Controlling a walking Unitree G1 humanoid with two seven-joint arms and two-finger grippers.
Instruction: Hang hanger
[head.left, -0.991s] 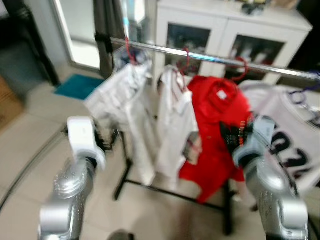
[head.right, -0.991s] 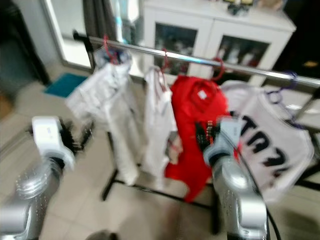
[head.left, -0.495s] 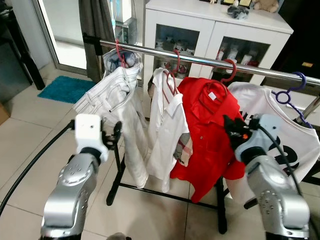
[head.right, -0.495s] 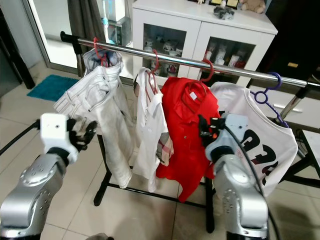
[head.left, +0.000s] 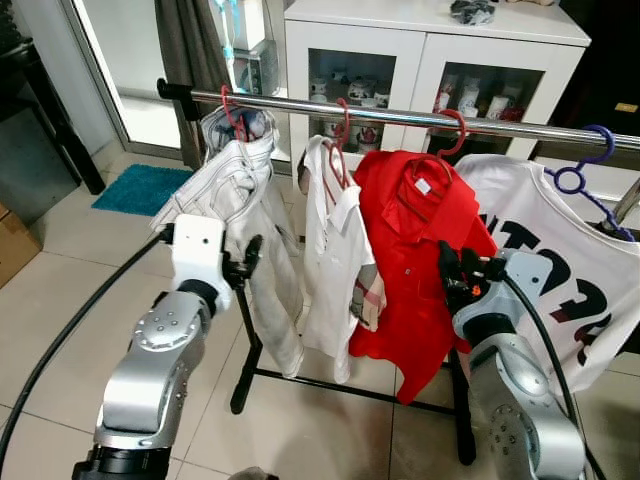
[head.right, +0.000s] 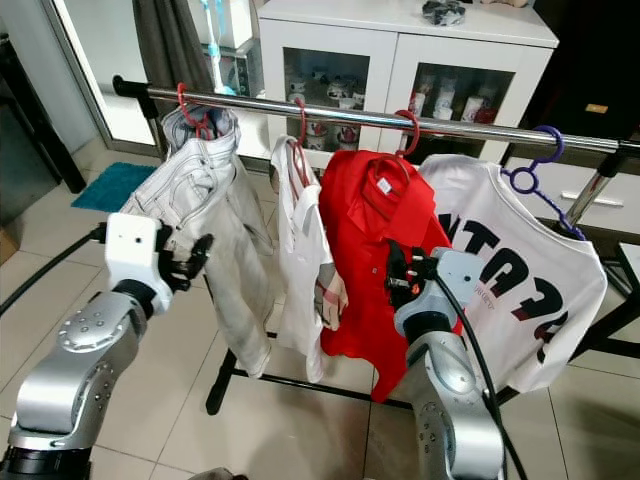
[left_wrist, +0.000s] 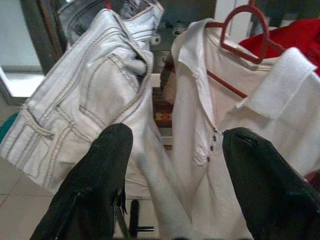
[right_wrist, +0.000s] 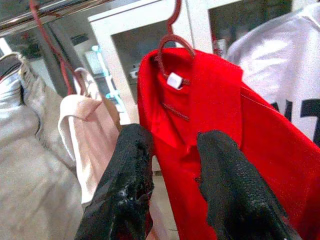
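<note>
Hovering: left fingers (left_wrist: 107, 165) spread empty near jeans (head.left: 240, 210); right fingers (right_wrist: 132, 175) parted before red shirt (head.left: 425, 260).

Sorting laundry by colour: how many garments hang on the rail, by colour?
White or off-white: 3: jeans, polo shirt, printed T-shirt
Red: 1: red shirt
Total: 4
</note>
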